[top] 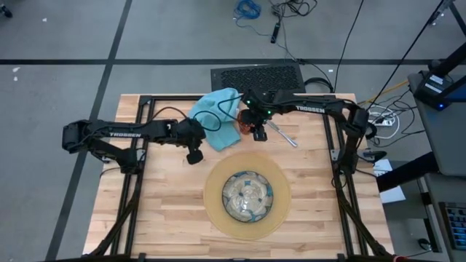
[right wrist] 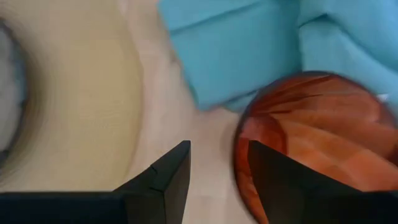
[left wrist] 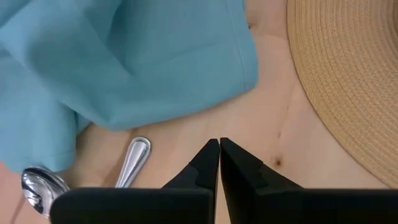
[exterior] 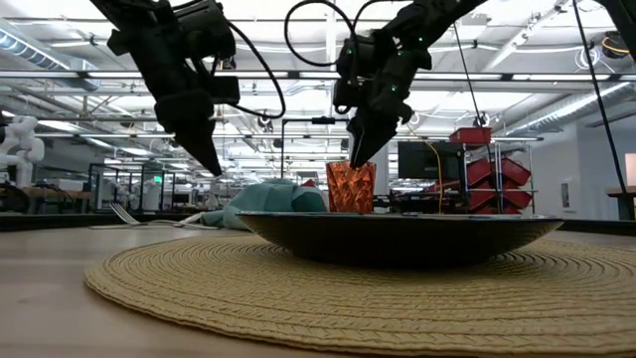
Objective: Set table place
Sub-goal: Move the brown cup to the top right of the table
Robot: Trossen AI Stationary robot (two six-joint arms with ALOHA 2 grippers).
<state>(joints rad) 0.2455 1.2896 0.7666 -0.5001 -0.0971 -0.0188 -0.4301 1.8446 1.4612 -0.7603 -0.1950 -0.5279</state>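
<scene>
Faceted orange cup [exterior: 350,187] beside crumpled teal napkin [exterior: 268,202].

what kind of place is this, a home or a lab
Most likely a robotics lab or workshop, not a home: the low view shows an open hall with strip ceiling lights, a monitor and red equipment racks; cables trail across the grey floor.

Left gripper [top: 194,155] is hanging with fingers pressed together, pointing down. Right gripper [top: 258,131] is hanging beside it, fingers parted, pointing down.
</scene>
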